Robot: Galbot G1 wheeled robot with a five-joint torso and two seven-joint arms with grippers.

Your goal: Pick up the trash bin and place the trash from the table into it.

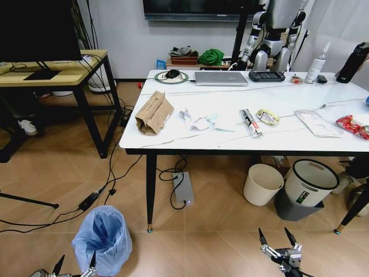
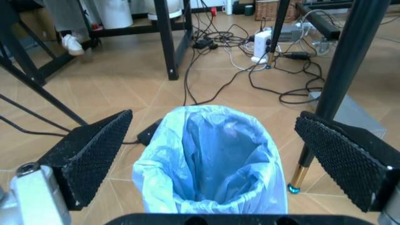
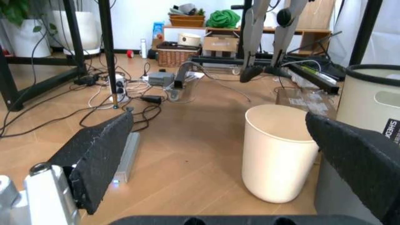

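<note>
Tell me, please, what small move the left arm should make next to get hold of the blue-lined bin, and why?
Probably ease the left claw forward and down until its open fingers straddle the trash bin. The bin stands on the floor ahead of the claw, not yet between the pads. The right claw hangs open near the cream bin.

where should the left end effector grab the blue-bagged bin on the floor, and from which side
Judging from its pose, grip the trash bin across its rim, coming from above. It stands upright with its mouth open, and the left end effector is open, both fingers still short of it.
</note>
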